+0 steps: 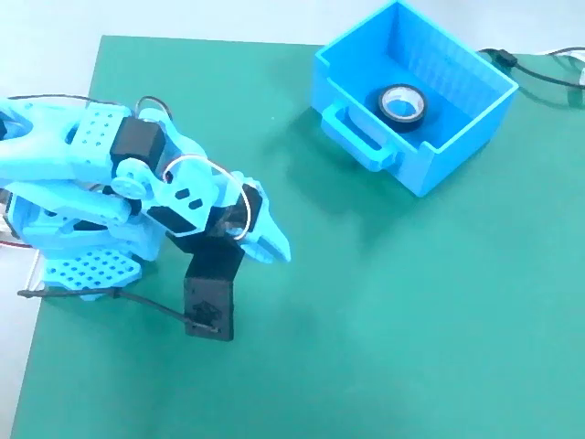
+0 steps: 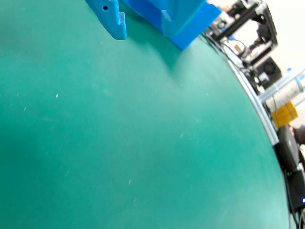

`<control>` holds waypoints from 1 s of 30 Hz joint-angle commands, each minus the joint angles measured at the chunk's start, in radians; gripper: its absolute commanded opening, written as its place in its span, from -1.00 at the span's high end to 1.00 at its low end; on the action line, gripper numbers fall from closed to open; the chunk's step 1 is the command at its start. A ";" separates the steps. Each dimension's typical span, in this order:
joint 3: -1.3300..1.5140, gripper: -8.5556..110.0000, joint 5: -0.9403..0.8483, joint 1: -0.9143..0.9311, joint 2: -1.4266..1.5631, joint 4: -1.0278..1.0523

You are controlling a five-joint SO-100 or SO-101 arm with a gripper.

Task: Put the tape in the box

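The tape (image 1: 402, 102), a black roll with a pale core, lies flat on the floor inside the blue box (image 1: 457, 137) at the top right of the fixed view. The box's loop handle (image 1: 361, 137) faces the arm. My gripper (image 1: 274, 245) is far from the box, down at the left over the green mat on the folded arm. Its fingers look pressed together with nothing between them. In the wrist view two light-blue fingers poke in from the top edge, and a corner of the box (image 2: 183, 19) shows behind them. The tape is hidden in that view.
The green mat (image 1: 384, 320) covers the table, and the white table shows along its left edge. A black camera bracket (image 1: 208, 302) hangs below the wrist. Cables (image 1: 539, 69) run behind the box. Equipment (image 2: 252, 33) stands beyond the mat's far edge in the wrist view.
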 commanded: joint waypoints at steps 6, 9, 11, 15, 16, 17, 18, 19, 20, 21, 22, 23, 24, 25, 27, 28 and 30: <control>0.035 0.77 -0.017 0.017 0.072 -0.005; 0.035 0.78 -0.015 0.017 0.072 -0.005; 0.035 0.78 -0.009 0.021 0.074 -0.003; 0.037 0.78 -0.008 0.025 0.077 -0.002; 0.037 0.78 -0.008 0.025 0.077 -0.002; 0.037 0.78 -0.008 0.025 0.078 0.000; 0.037 0.78 -0.006 0.025 0.080 0.000; 0.040 0.78 -0.006 0.025 0.086 0.000; 0.043 0.78 -0.006 0.025 0.097 0.003; 0.046 0.78 -0.009 0.025 0.109 0.008; 0.049 0.78 -0.012 0.020 0.123 0.014; 0.055 0.78 -0.014 0.015 0.141 0.017; 0.064 0.78 -0.015 0.008 0.166 0.017; 0.075 0.78 -0.015 0.002 0.196 0.018; 0.083 0.77 -0.015 -0.018 0.221 0.023; 0.083 0.77 -0.015 -0.031 0.221 0.023; 0.083 0.77 -0.015 -0.052 0.221 0.023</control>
